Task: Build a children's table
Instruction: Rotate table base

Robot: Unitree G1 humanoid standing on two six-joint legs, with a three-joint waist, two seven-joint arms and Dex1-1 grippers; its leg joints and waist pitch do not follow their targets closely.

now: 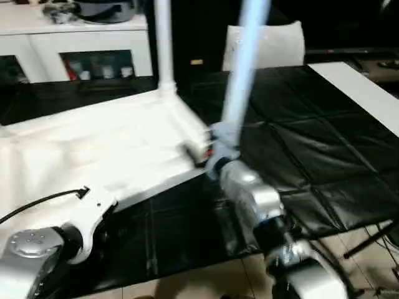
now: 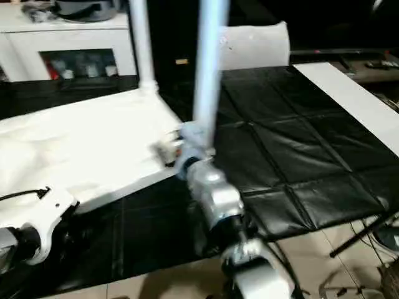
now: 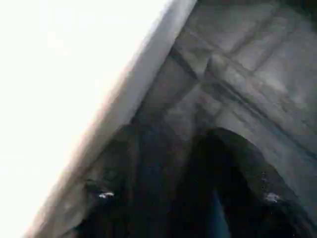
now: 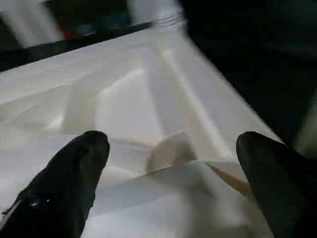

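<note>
Mid leg-fitting here: table top [image 1: 106, 149] lies ribs-up on the black mat [image 1: 312, 156], one leg [image 1: 164, 43] socketed at the far corner, second leg [image 1: 243, 68] upright at my wide-open right gripper [image 4: 168, 163], left gripper [image 3: 188, 198] empty and half-open, so next I probably need another leg.

The table top [image 1: 93, 149] lies on the mat [image 1: 312, 156], cabinet [image 1: 75, 43] behind it.
</note>
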